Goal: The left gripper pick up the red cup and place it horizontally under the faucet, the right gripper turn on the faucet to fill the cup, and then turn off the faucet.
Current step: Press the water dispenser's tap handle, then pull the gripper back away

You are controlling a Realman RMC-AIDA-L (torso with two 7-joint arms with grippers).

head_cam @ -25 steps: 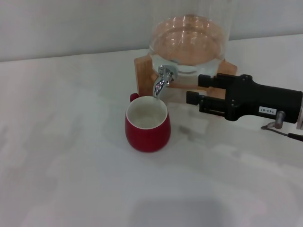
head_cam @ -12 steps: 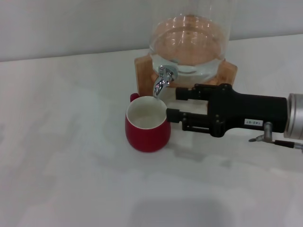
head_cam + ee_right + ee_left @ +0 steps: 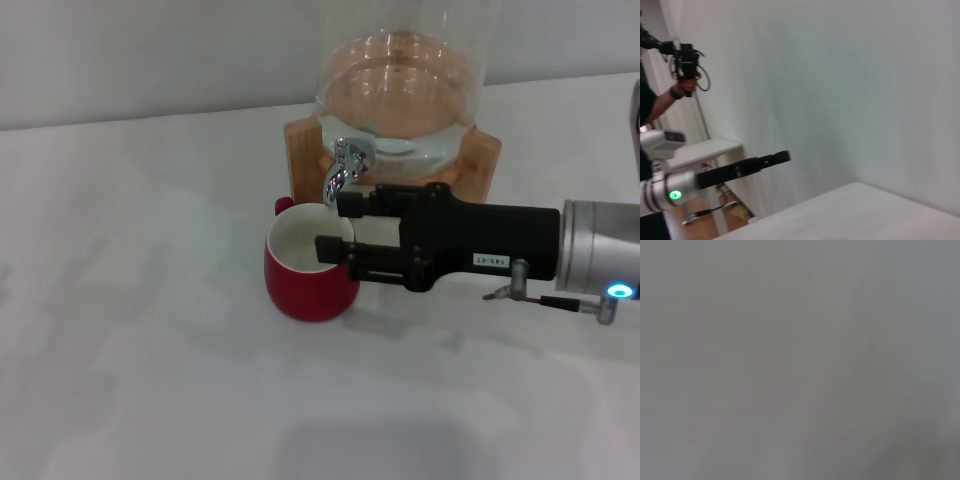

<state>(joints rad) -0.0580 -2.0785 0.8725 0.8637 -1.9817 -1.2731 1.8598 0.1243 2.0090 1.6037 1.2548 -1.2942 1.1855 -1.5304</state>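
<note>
The red cup (image 3: pixel 310 280) stands upright on the white table, its cream inside showing, directly below the chrome faucet (image 3: pixel 345 168). My right gripper (image 3: pixel 335 226) reaches in from the right and is open. Its upper finger (image 3: pixel 375 202) lies just below and beside the spout, and its lower finger (image 3: pixel 345 248) crosses over the cup's right rim. Neither finger grips anything. The left gripper (image 3: pixel 782 157) shows only in the right wrist view, far off on a silver arm with a green light. The left wrist view is plain grey.
The glass dispenser (image 3: pixel 400 90) sits in its wooden stand (image 3: pixel 482 160) at the back of the table (image 3: pixel 150 330). A person holding a camera rig (image 3: pixel 685 65) stands beyond a small white table (image 3: pixel 705 150) in the right wrist view.
My right gripper has moved left, from in front of the wooden stand's right part to the faucet and the cup's rim. The cup has not moved.
</note>
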